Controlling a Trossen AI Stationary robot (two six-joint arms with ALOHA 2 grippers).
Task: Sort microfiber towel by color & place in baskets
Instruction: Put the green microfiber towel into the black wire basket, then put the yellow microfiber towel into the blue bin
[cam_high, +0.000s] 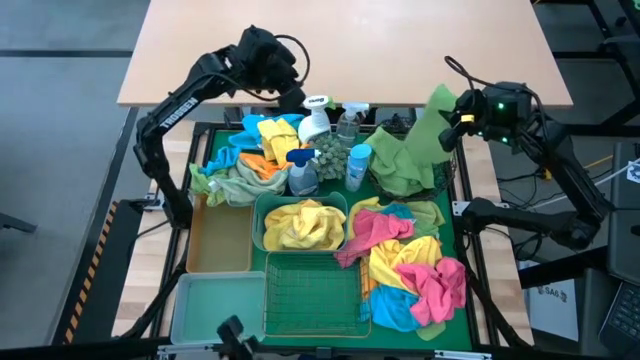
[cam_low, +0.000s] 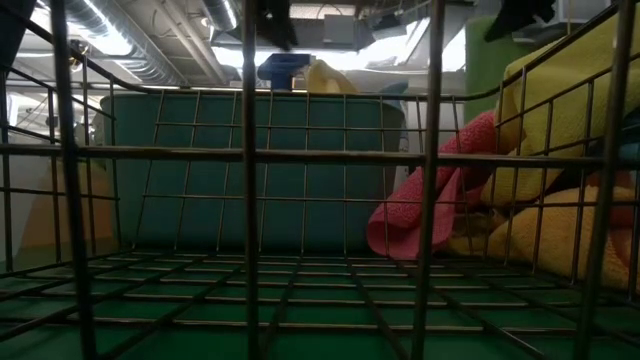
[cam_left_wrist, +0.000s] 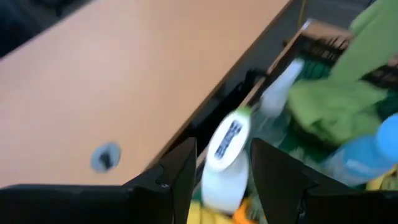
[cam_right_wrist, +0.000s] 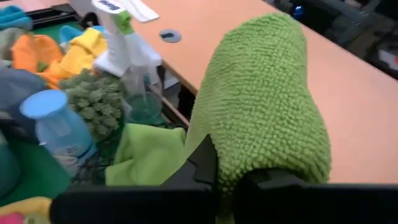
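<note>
My right gripper (cam_high: 456, 124) is raised over the round black mesh basket (cam_high: 378, 180) at the tray's far right and is shut on a green towel (cam_high: 432, 112). More green towels fill that basket. My left gripper (cam_high: 287, 97) is open and hovers at the tray's far edge. It is above a white spray bottle (cam_left_wrist: 225, 163), which shows beyond its spread fingers. The teal tub (cam_high: 258, 212) holds yellow towels. Near it stand the grey wire basket (cam_high: 312, 292), the clear pale bin (cam_high: 212, 305) and the tan tray (cam_high: 220, 238). A pile of pink, yellow and blue towels (cam_high: 412, 268) lies on the right. My right gripper pinches the green towel between its two fingers at a bunched fold (cam_right_wrist: 231, 163); the fingers hide the exact spot. One lobe (cam_right_wrist: 267, 93) stands up past the fingers. The rest (cam_high: 408, 160) hangs slack down to the green towels in the black mesh basket.
Several spray bottles (cam_high: 335, 150) and a knobbly grey-green plant stand in the tray's far middle. A heap of yellow, orange, blue and green towels (cam_high: 250, 160) lies at the far left. The bare wooden table (cam_high: 340, 40) stretches beyond the tray. Grey wire bars (cam_low: 250, 180) fill the low view.
</note>
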